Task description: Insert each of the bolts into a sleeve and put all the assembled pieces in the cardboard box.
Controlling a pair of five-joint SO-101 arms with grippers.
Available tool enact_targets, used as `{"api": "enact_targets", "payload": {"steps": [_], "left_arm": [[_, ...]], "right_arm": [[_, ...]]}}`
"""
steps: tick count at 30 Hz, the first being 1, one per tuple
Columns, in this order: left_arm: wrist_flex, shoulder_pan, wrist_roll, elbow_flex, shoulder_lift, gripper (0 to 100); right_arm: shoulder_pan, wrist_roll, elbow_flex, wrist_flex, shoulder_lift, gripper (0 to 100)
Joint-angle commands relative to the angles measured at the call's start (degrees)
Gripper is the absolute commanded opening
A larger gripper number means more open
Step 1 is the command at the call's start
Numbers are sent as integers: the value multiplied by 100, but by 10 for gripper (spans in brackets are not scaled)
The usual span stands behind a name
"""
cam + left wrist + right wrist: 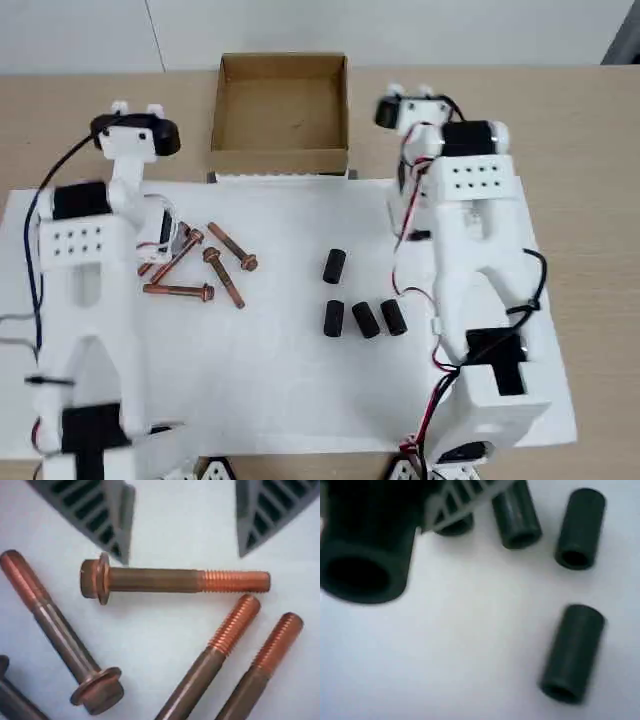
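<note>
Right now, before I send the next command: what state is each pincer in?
Left pincer: open, empty, over a bolt.
Right pincer: closed on a sleeve.

From the high view, looks steeply down over the whole table (590, 120), cardboard box (280, 160) at the far side. From the left wrist, faces straight down, very near the bolts (150, 580) on the white sheet (150, 630). From the right wrist, slants low and close across the sleeves (572, 652), one sleeve (365, 565) almost at the lens. Shares the sleeve cluster with the high view.
</note>
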Motion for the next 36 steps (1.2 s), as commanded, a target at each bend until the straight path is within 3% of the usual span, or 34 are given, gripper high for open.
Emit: {"api": "enact_targets", "payload": {"steps": [1,12,21,25,36], "left_arm": [[281,18,-387,-989,782,63],[897,79,-1020,-2774,2963,47],[695,695,-1125,-2826,3156,60],[519,686,-1125,-2818,3156,103],[404,545,-1327,-2844,3648,105]], "right_arm": [[251,35,220,57,-400,3],[462,35,299,57,-409,3],[462,35,299,57,-365,3],[462,35,299,57,-365,3],[444,35,299,48,-365,3]]}}
